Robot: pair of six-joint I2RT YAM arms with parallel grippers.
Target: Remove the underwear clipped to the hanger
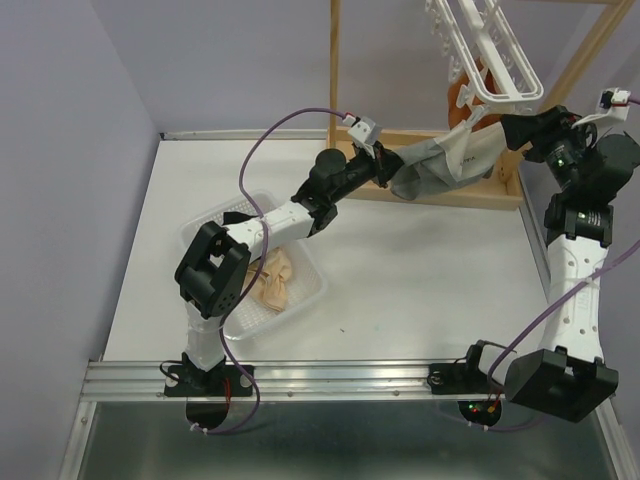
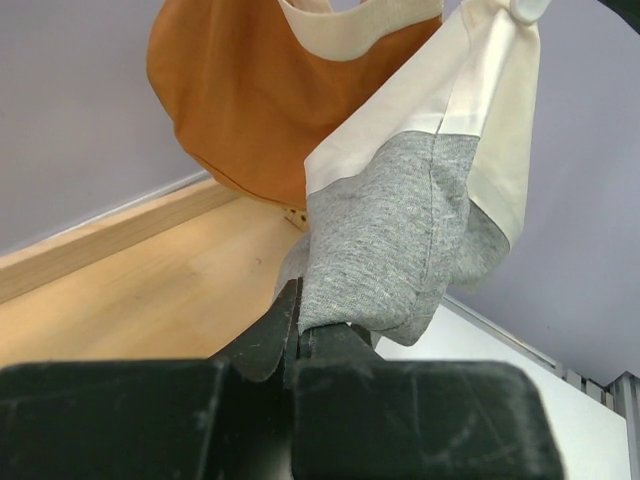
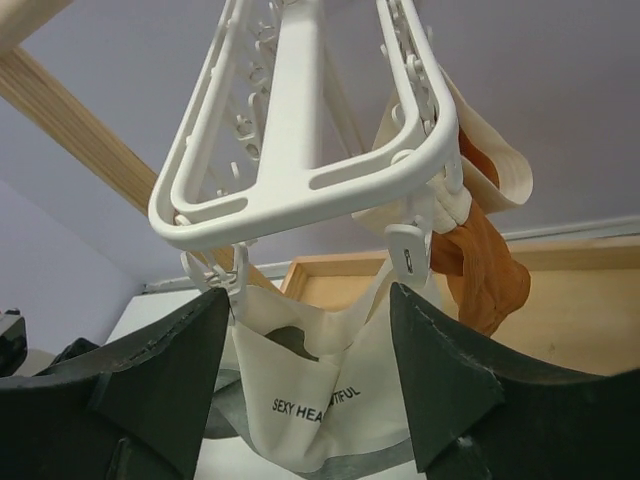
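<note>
The white hanger (image 1: pixel 490 55) hangs at the top right; it also shows in the right wrist view (image 3: pixel 300 190). Grey underwear with a cream waistband (image 1: pixel 440 165) is clipped to it and stretched down to the left. My left gripper (image 1: pixel 385 168) is shut on its grey lower end (image 2: pixel 390 250). Rust-orange underwear (image 2: pixel 240 100) hangs behind it, still clipped (image 3: pixel 485 270). My right gripper (image 1: pixel 510 130) is open just under the hanger's near end, its fingers (image 3: pixel 440 380) on either side of the cream waistband (image 3: pixel 320 400) below two clip pegs (image 3: pixel 408 250).
A clear plastic tray (image 1: pixel 300 290) at the left holds a cream-beige garment (image 1: pixel 275 280). The wooden stand's base (image 1: pixel 440 190) and uprights (image 1: pixel 335 60) sit at the back, behind both grippers.
</note>
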